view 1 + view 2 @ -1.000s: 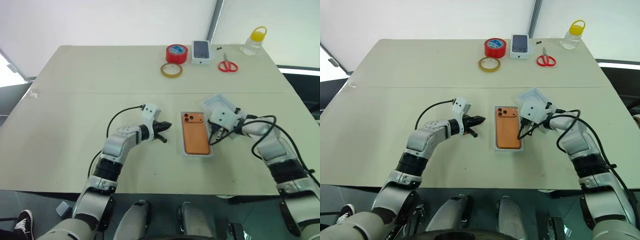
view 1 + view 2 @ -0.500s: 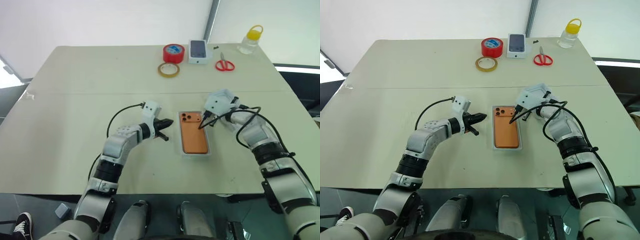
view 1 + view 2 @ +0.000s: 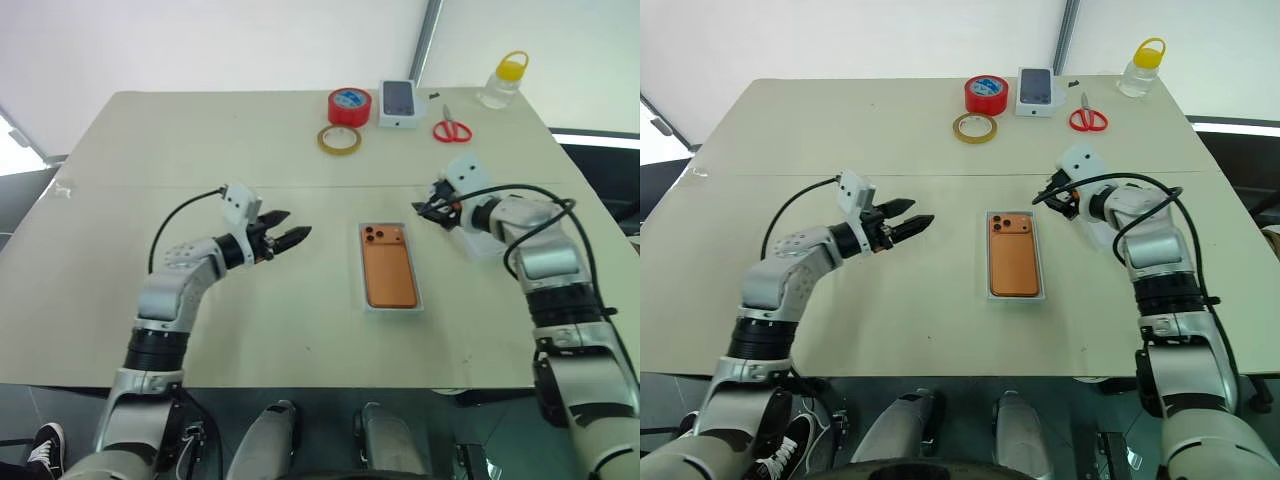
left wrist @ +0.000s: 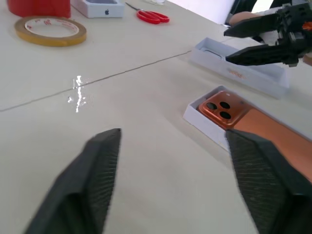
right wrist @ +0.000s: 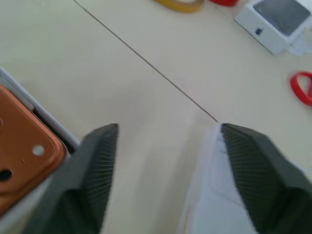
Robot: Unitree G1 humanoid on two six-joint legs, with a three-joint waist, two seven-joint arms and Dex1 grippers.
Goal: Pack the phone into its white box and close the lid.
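**Inspector:** Jaws first. The left gripper (image 3: 908, 223) has its jaws spread, with nothing between them. The right gripper (image 3: 1052, 192) likewise: jaws apart, empty. The right wrist view confirms a wide gap between its fingers (image 5: 97, 161).

**Clerk:** Placement, taking the white box as reference?

**Inspector:** The white box (image 3: 1014, 295) lies flat on the worktop (image 3: 840, 130), long axis running away from the robot. The phone (image 3: 1013, 258) sits inside it, orange back upward, camera block at the far end. The left gripper hovers to the left of the box, well apart from it, pointing toward it. The right gripper is beyond the box's far right corner, clear of it and above the worktop.

**Clerk:** And the lid?

**Inspector:** The lid (image 4: 243, 68) lies to the right of the box, separate from it, inner face upward; the box is uncovered. The right gripper hangs just over the lid's box-side end (whether it touches cannot be told).

**Clerk:** Other items?

**Inspector:** All at the far edge of the worktop, well beyond the box: a red tape roll (image 3: 986, 94), a yellowish tape ring (image 3: 975, 127) just nearer than it, a small white box with a dark phone picture (image 3: 1037, 90) beside the red roll, red-handled scissors (image 3: 1089, 118) to its right, and a clear bottle with a yellow cap (image 3: 1142, 68) at the far right corner. None touches the white box.
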